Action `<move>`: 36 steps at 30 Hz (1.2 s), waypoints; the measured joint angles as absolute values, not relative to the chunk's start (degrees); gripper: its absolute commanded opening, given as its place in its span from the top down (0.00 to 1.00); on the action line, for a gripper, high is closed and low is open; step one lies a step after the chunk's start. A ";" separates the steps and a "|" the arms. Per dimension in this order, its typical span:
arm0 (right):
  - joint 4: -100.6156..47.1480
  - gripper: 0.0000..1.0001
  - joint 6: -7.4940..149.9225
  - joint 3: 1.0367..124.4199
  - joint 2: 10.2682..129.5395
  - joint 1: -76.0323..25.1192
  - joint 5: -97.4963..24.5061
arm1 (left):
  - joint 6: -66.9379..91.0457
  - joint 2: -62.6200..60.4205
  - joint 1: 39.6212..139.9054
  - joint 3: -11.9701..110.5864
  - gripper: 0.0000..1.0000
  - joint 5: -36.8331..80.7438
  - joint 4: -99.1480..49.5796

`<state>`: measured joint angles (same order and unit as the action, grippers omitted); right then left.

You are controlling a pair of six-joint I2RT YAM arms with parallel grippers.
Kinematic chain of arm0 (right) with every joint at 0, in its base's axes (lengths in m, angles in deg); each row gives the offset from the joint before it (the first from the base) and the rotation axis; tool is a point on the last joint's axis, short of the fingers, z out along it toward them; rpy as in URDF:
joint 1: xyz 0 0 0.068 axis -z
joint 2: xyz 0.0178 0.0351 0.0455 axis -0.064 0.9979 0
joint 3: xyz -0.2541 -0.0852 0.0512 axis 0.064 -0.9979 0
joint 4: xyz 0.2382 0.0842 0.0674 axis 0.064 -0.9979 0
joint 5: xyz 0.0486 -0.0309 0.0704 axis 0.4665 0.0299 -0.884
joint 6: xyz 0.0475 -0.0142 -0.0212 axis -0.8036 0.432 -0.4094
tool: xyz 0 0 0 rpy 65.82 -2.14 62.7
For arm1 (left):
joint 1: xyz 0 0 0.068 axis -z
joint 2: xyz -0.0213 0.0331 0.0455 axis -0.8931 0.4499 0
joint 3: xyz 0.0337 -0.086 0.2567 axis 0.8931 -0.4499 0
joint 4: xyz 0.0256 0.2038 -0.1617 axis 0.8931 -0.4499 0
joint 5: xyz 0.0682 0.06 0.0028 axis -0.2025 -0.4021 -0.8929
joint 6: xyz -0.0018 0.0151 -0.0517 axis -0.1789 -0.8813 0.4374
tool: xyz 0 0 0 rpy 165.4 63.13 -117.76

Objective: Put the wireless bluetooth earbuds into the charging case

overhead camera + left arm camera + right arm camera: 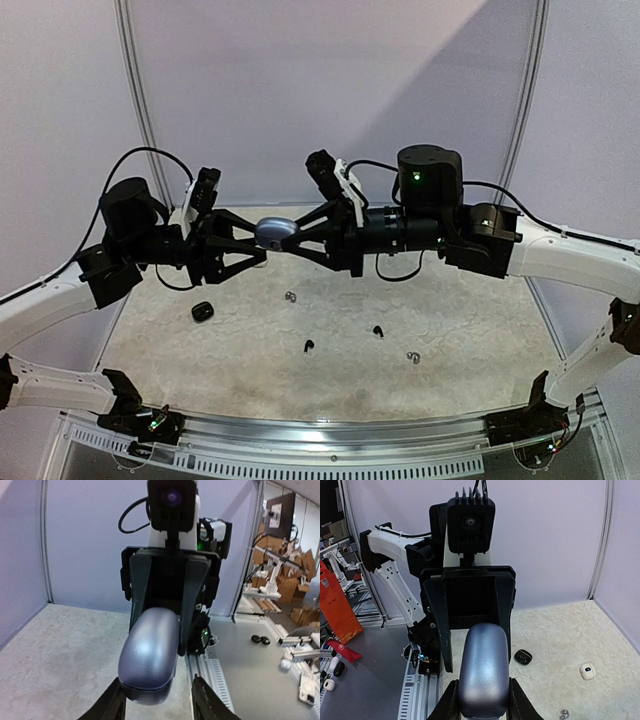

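Observation:
A silvery-grey charging case [274, 233] hangs in the air between my two grippers, above the back of the table. My right gripper [292, 235] is shut on one end of it; in the right wrist view both fingers press its sides [482, 690]. My left gripper [156, 680] stands open around the other end, with its left finger at the case [150, 652] and a gap on the right. The lid looks closed, showing only a seam. Tiny earbuds lie on the table below: two black [309, 346] [378, 330] and two silvery [290, 296] [413, 357].
A black case [202, 311] lies on the table at the left, with its lid closed in the right wrist view [522, 656]. A white case [587, 671] sits near the wall. Grey walls close the back and sides. A slotted rail [330, 455] runs along the near edge.

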<state>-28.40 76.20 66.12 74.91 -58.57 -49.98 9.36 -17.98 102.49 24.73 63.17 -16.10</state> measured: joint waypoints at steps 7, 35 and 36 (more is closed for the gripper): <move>-27.09 1.00 76.86 66.12 74.93 -58.63 -51.27 | 11.52 -17.59 102.49 24.01 0.80 63.10 -12.01; -30.83 0.41 75.37 69.40 79.61 -58.76 -44.41 | -6.84 -20.28 103.14 24.03 1.00 53.99 -22.13; -31.44 0.41 75.33 69.57 79.87 -58.85 -44.34 | -8.89 -20.61 103.25 24.03 1.00 53.33 -23.34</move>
